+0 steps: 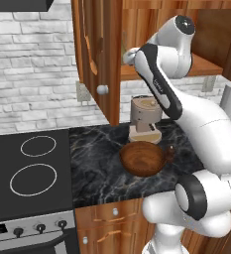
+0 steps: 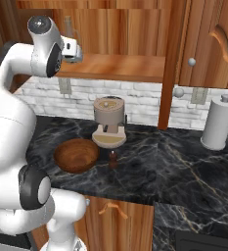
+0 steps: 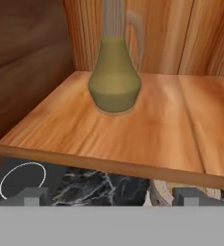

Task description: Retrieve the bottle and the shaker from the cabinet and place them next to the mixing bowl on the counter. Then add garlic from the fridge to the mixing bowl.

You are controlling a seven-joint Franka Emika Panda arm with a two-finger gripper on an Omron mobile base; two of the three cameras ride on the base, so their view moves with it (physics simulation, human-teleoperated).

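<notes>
- The dark marble tabletop (image 2: 184,162) carries a wooden mixing bowl (image 2: 77,155) near its front edge, with a small brown shaker (image 2: 113,159) just beside it.
- Behind them stands a coffee machine (image 2: 109,121); a paper towel roll (image 2: 218,122) stands well apart.
- Higher up, the tool (image 3: 111,196) hangs open before the cabinet shelf (image 3: 171,120) edge.
- The olive bottle (image 3: 114,77) stands upright on the shelf, bare wood around it.

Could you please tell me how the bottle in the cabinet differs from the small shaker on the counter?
The bottle stands on the cabinet shelf; the shaker stands on the dark counter beside the mixing bowl. The bottle is olive green with a bulbous base, narrow neck and handle; the shaker is brown and stubby. The bottle looks larger. Both stand upright.
</notes>
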